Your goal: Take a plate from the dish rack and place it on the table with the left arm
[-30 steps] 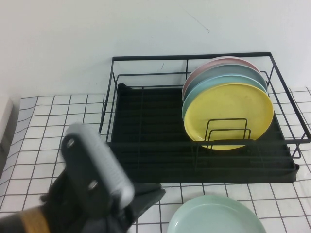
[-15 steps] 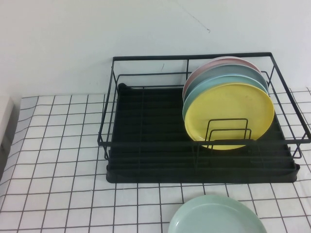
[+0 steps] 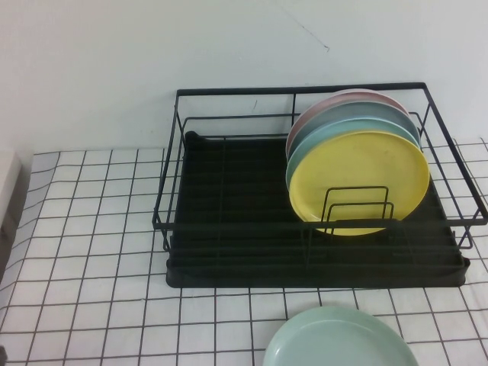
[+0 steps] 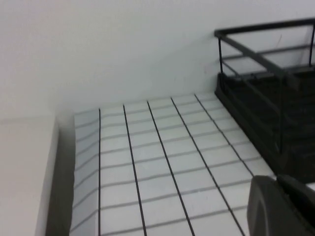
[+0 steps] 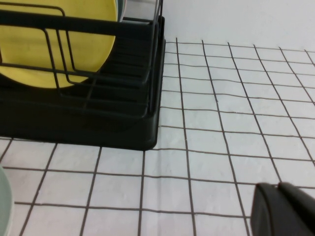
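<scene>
Only a dark fingertip edge of the left gripper point(image 4: 283, 206) shows, over bare table point(image 3: 91, 252) near the rack point(image 3: 313, 252); likewise the right gripper point(image 5: 285, 209) at the rack's other end. The plate point(image 3: 339, 339) lies flat on the table before the rack.

Your high view looks down from the robot's side onto the desk point(image 3: 84, 229), facing the wall, with the dish rack point(image 3: 229, 252) full in frame and the plate point(image 3: 339, 343) cut by the near edge. Your left wrist view sits low and close over the desk, looking toward the wall, catching one rack corner and a dark edge of the left hand point(image 4: 283, 206). Your right wrist view sits equally low at the rack's other end, the right hand point(image 5: 285, 211) in its corner. All three share the rack and grid cloth.
</scene>
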Robot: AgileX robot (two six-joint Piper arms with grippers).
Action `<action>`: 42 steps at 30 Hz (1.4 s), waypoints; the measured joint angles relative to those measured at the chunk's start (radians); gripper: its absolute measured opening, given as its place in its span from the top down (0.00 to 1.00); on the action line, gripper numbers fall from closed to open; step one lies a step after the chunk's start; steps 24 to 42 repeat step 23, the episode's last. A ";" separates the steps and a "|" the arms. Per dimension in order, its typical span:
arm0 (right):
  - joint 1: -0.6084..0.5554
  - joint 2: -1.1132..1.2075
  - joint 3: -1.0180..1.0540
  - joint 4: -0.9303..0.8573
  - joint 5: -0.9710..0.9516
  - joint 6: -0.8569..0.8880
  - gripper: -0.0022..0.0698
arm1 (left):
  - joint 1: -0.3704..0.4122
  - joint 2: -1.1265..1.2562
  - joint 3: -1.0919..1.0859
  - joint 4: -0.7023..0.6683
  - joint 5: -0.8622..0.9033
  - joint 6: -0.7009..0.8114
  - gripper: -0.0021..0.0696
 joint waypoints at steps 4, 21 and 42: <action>0.000 0.000 0.000 0.000 0.000 0.000 0.97 | 0.000 0.000 0.000 0.013 0.130 0.008 0.97; 0.000 0.000 0.000 0.000 0.000 0.000 0.97 | 0.000 0.000 -0.002 0.013 0.154 -0.031 0.97; 0.000 0.000 0.000 0.000 0.000 0.000 0.97 | 0.000 0.000 -0.002 0.013 0.157 -0.031 0.97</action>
